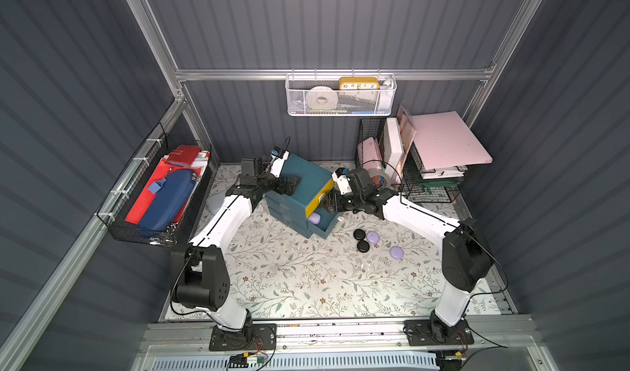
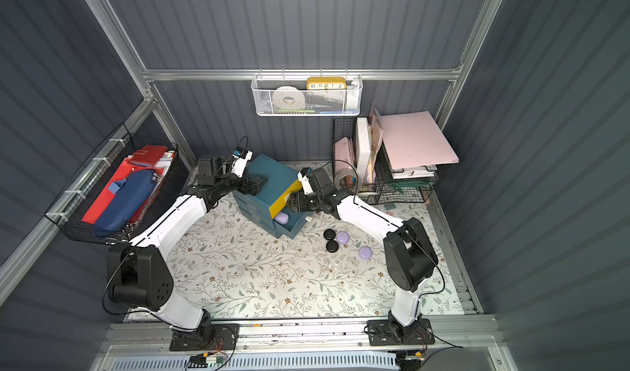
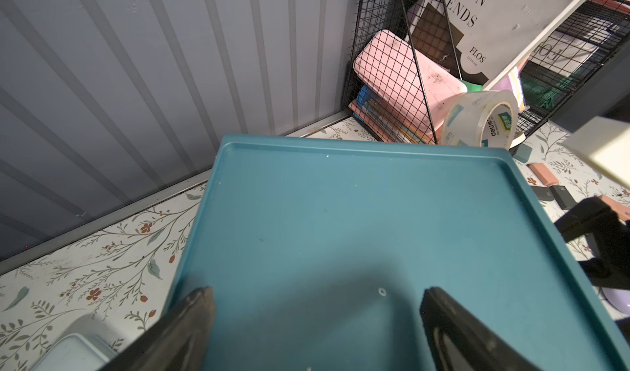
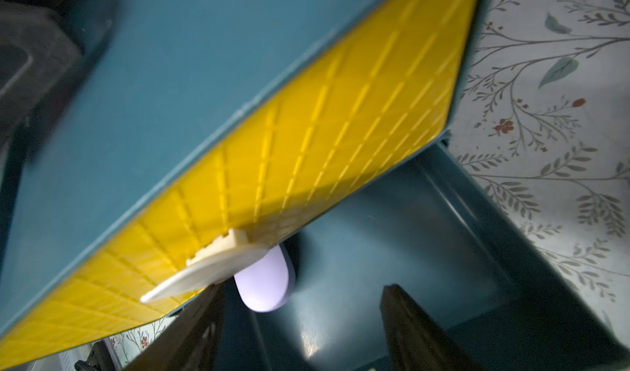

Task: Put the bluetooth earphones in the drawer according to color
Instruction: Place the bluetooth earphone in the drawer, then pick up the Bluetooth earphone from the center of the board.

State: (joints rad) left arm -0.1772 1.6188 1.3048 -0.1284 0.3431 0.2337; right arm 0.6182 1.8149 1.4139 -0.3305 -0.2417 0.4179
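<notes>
A: Nearest first. What's left on the mat [image 1: 289, 277]?
B: Near lavender case [image 1: 396, 252] is lying flat, set apart from the rest. Behind it there's a cluster: near black case [image 1: 363, 246], far black case [image 1: 359, 234] and far lavender case [image 1: 373, 237], packed just beside each other. No white ones are seen.
A: Handling?
B: Judged light and stiff, with a smooth shell and rounded edges, so slipping out of the pads is likely. Each is best taken across its middle, jaws kept low to the mat, squeeze kept gentle. The lone one is the easy pick; in the cluster a neighbour could get nudged.
A: Further back?
B: Open teal drawer [image 4: 409, 222] is pulled out under the yellow drawer [image 4: 306, 130], which looks shut. One stowed lavender case [image 4: 262, 280] is lying inside, partly hidden under the yellow front.
A: Right gripper?
B: Right gripper [image 4: 305, 292] is held over the open drawer, next to the white handle [image 4: 204, 277]. Jaws are well apart, nothing between them.
A: Left?
B: Left gripper [image 3: 317, 294] is placed at the cabinet [image 3: 341, 216] top, jaws spread wide, nothing gripped. Whether it's pressed down can't be told.
</notes>
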